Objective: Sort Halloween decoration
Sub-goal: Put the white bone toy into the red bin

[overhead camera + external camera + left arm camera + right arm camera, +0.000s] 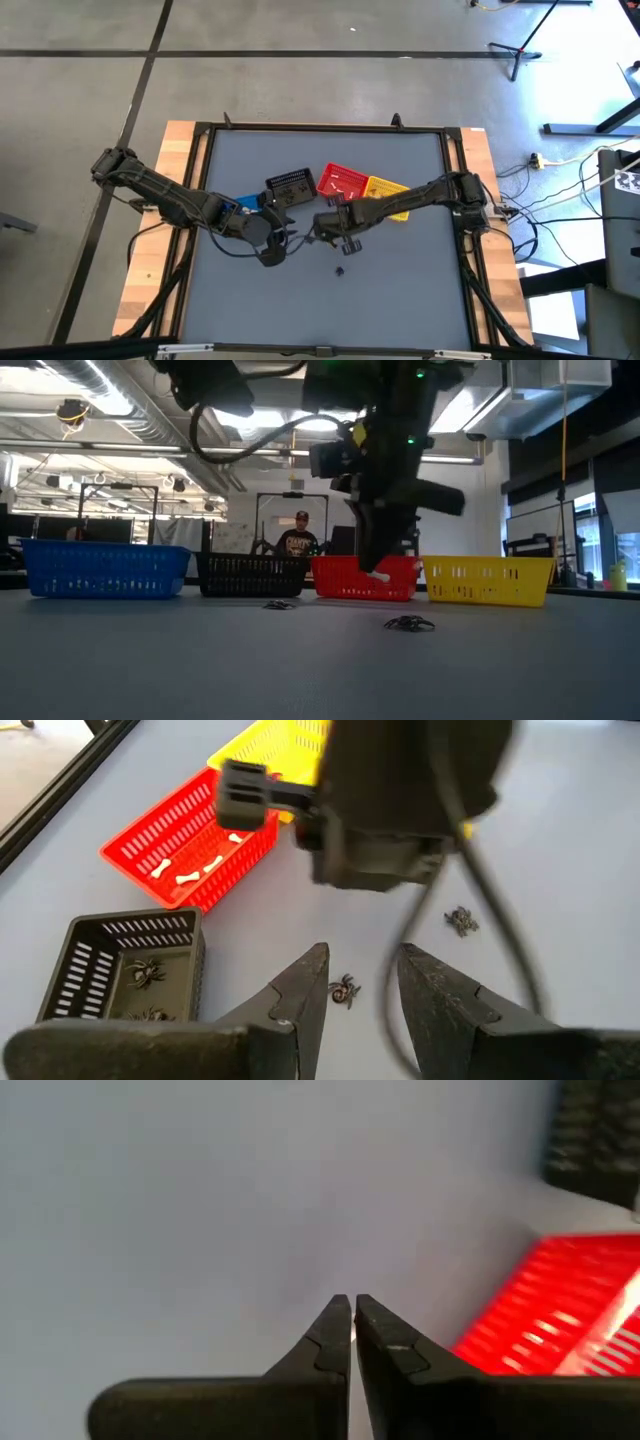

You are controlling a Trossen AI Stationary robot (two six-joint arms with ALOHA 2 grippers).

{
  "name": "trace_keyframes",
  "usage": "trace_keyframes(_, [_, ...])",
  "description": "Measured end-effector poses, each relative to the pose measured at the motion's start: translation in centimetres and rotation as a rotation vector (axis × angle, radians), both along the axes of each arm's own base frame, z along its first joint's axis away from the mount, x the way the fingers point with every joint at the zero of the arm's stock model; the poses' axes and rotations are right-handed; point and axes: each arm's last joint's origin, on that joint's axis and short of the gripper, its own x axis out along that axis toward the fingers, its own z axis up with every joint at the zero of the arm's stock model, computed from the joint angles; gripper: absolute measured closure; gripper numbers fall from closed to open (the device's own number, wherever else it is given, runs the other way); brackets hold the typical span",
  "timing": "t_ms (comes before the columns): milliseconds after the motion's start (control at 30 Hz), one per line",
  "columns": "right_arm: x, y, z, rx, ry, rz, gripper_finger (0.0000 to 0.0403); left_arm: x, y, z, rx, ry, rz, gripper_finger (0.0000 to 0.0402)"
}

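Note:
Four small baskets stand in a row at the table's far middle: blue [105, 570], black [250, 575], red [350, 580] and yellow [487, 580]. The black basket [130, 970] holds dark spiders, and the red one [190, 850] holds white bones [190, 876]. Two black spider trinkets [278, 604] [408, 623] lie on the table in front of the baskets. My right gripper [375, 572] is shut and points steeply down just in front of the red basket, with a white speck at its tips. My left gripper [362, 982] hangs open high above the table, near the black basket, with nothing between its fingers. My right gripper pinches a tiny white trinket [379, 575] between the very ends of its two fingers; only a pale sliver [352, 1336] shows between them. The fingers come from above, pointing steeply down. The trinket is lifted clear of the table.
A dark frame [200, 170] runs around the grey tabletop, and there is free room on its near half. My right arm's wrist [400, 800] stands close in front of my left gripper. A person [298, 540] is in the room beyond the table.

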Motion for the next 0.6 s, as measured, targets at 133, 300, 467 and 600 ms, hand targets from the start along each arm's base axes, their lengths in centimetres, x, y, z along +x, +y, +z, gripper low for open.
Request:
trace_keyframes(133, [0.5,-1.9,1.9,-0.005,0.015,-0.038,0.0389,0.0,0.0,0.0,0.000,0.000,0.000,0.0287])
trace_keyframes(300, [1.4,-4.1,4.6,-0.008,-0.025,-0.065,0.0389,0.0,0.0,0.0,0.001,0.000,0.001,0.0287])
trace_keyframes(467, [2.2,-6.8,5.7,-0.011,-0.097,-0.112,0.0388,0.0,0.0,0.1,0.004,-0.008,0.008,0.0287])
trace_keyframes(600, [2.2,-8.6,5.4,-0.003,-0.096,-0.154,0.0388,0.0,0.0,0.1,0.007,-0.010,0.011,0.0287])
